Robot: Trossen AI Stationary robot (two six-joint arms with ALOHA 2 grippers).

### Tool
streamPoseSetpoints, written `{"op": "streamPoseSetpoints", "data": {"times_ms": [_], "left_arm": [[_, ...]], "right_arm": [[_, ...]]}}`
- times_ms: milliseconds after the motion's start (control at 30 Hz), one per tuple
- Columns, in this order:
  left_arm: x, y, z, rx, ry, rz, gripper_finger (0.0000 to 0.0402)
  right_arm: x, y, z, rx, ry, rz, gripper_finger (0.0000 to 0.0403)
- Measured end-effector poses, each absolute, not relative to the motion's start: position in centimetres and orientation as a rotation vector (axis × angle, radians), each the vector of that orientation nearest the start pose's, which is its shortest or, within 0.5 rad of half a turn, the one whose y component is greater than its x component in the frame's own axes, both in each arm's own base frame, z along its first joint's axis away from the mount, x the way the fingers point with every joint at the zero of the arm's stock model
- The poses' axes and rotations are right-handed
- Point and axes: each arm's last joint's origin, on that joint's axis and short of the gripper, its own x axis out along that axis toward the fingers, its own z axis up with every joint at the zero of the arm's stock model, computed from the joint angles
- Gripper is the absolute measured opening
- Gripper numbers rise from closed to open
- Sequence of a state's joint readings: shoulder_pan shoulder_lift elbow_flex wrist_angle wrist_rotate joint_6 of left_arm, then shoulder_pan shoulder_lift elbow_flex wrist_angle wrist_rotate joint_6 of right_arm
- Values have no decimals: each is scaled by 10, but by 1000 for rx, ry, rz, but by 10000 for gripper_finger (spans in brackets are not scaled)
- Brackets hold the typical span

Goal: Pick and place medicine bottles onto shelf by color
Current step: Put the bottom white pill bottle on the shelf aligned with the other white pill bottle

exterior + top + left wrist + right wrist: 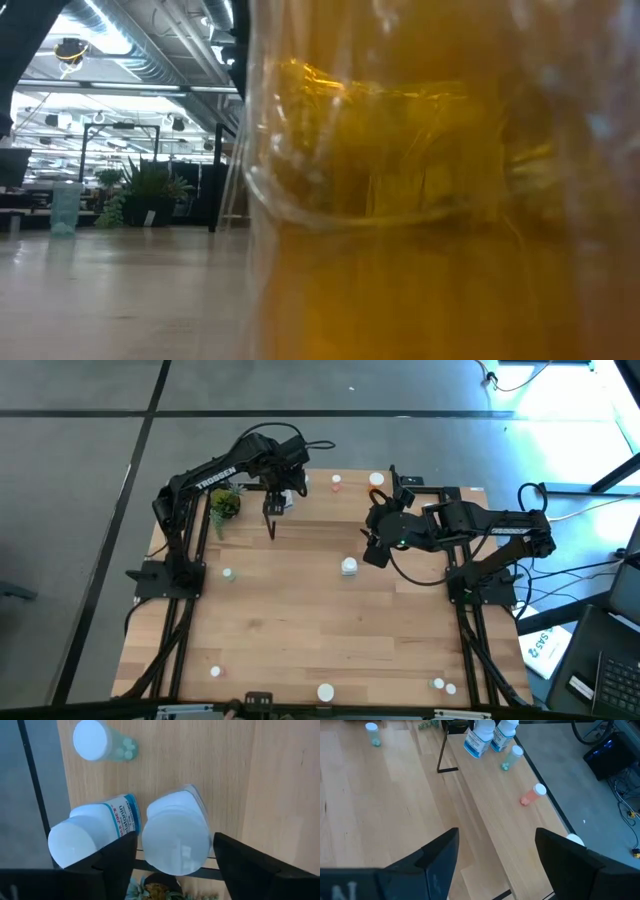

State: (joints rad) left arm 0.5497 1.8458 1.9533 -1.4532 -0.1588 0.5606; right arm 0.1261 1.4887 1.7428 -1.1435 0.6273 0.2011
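The shelf (515, 830) runs along the table's far edge. At its left end stand two white medicine bottles with blue labels (95, 835) (177, 837) and a pale green one (97, 742). My left gripper (175, 852) points down over the second white bottle. It is open, one finger on each side of the bottle, with a thin gap showing at each. A pink-orange bottle (532, 795) and a white cap (575, 840) stand farther right on the shelf. My right gripper (495, 845) hangs open above the table's middle (372, 550), holding nothing.
Loose bottles stand on the table: one white (349, 567) below the right gripper, one at the left (229, 574), several along the near edge (326, 692). A potted plant (224, 505) is beside the shelf's left end. An orange bottle (420, 200) blocks the low view.
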Motion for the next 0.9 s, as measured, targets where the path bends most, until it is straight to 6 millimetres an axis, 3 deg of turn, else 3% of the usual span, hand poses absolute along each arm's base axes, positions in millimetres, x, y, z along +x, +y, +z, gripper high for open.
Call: {"op": "streamPoseSetpoints", "data": {"times_ms": [600, 900], "left_arm": [[291, 178, 363, 223, 1436, 278, 276], [289, 152, 386, 268, 1375, 372, 272]], "right_arm": [[278, 18, 415, -144, 780, -546, 264], [278, 18, 415, -144, 779, -546, 264]]}}
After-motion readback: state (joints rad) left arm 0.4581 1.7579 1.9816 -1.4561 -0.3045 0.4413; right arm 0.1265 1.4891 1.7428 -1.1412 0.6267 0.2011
